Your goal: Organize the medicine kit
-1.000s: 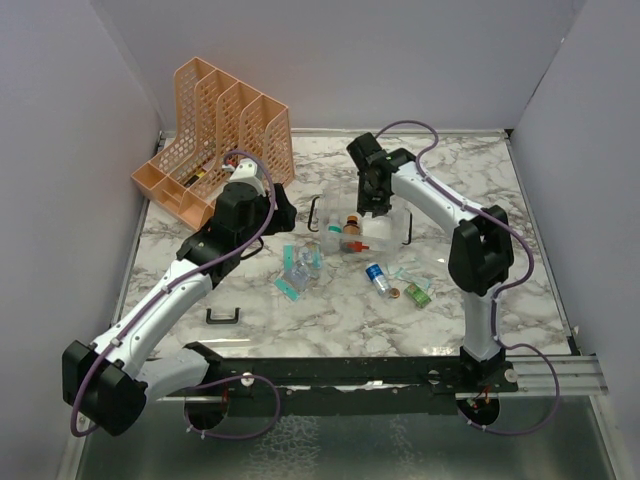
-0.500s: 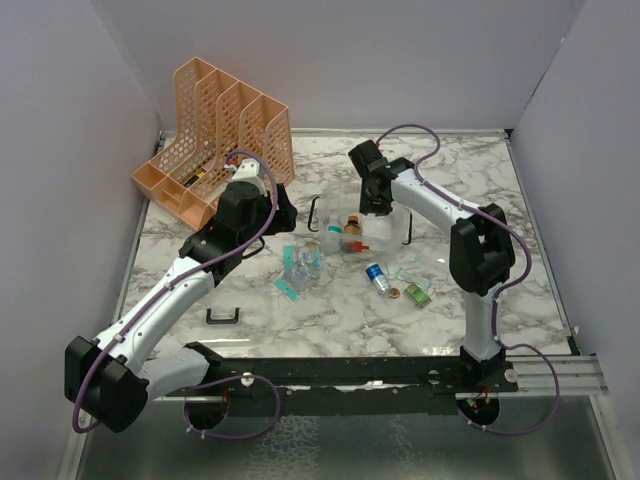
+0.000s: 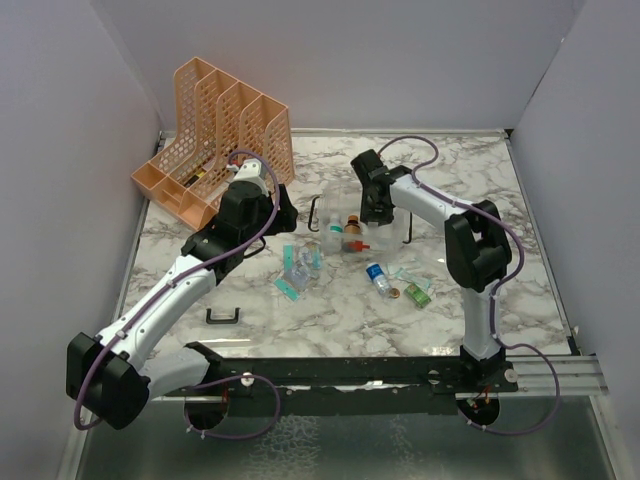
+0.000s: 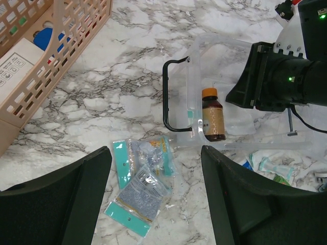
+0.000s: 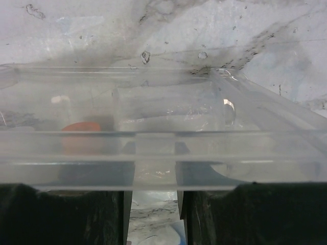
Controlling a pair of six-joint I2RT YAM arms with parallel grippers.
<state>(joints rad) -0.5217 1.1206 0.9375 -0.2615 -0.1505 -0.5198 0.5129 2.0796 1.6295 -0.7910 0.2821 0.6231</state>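
The right end effector (image 3: pixel 374 207) has come down and drawn slightly nearer, so it now sits low inside the medicine kit (image 3: pixel 392 232), and its jaws have begun to part a little. The right arm's elbow (image 3: pixel 472 245) has swung a touch to the left. The left arm (image 3: pixel 240 215) has barely moved.

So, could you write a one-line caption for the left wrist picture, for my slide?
Open left gripper hovers above teal packets beside the clear medicine kit, an amber bottle inside.
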